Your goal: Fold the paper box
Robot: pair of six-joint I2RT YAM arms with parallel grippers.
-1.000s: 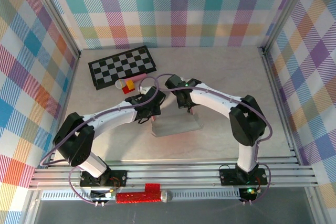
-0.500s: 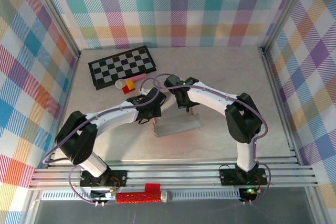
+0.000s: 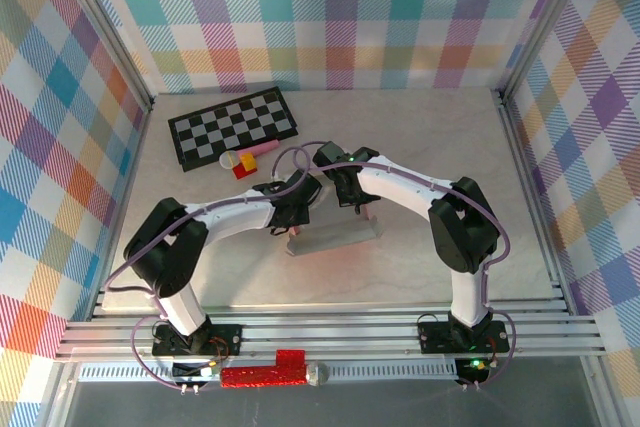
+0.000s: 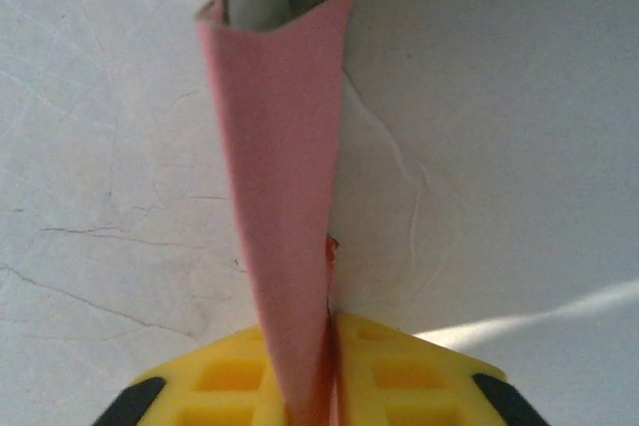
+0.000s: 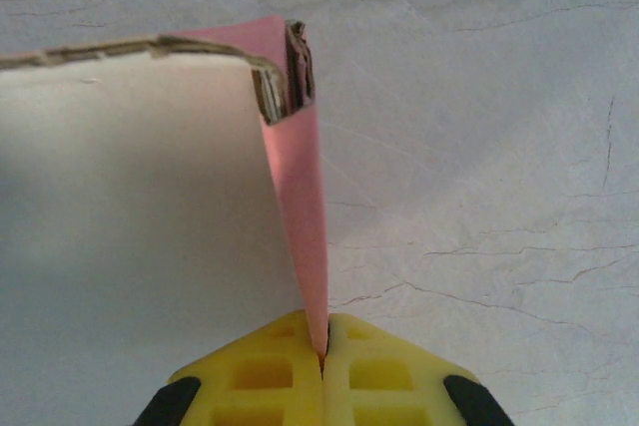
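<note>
The paper box (image 3: 335,238) lies mid-table, its pale inside up and pink showing along its edges. Both arms meet over its far edge. My left gripper (image 3: 299,211) is at the box's far left corner. In the left wrist view its yellow pads (image 4: 419,376) stand either side of an upright pink flap (image 4: 285,187), and the left gripper (image 4: 324,386) is still closing on it. My right gripper (image 3: 353,205) is at the far right part of that edge. In the right wrist view the right gripper (image 5: 323,346) is shut on a thin pink flap (image 5: 300,207) beside the box's pale panel (image 5: 130,177).
A black-and-white checkered board (image 3: 233,125) lies at the back left. Small blocks sit just in front of it: a pale cylinder (image 3: 229,160), a pink cylinder (image 3: 263,151) and a red-and-yellow block (image 3: 245,167). Plaid walls close in three sides.
The left arm's elbow has swung right and nearer its gripper, which has come down. The box has shifted slightly left. The right grip still holds; the left opened and is closing again.
</note>
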